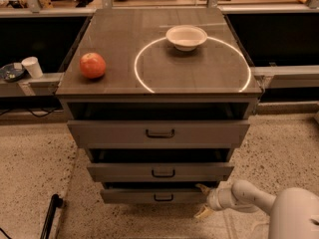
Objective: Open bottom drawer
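One splayed hand (203, 200) hangs at the bottom drawer (149, 196), right edge.

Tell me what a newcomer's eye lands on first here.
First the bright white ring on the cabinet top, with a white bowl on its far edge and a red apple to its left. Then, low down, the pale arm's tool sits at the right end of the bottom drawer, the lowest of three grey fronts.

Cabinet top (199, 76), apple (92, 65), bowl (186, 37), fingers (203, 187) by bottom drawer (144, 196)
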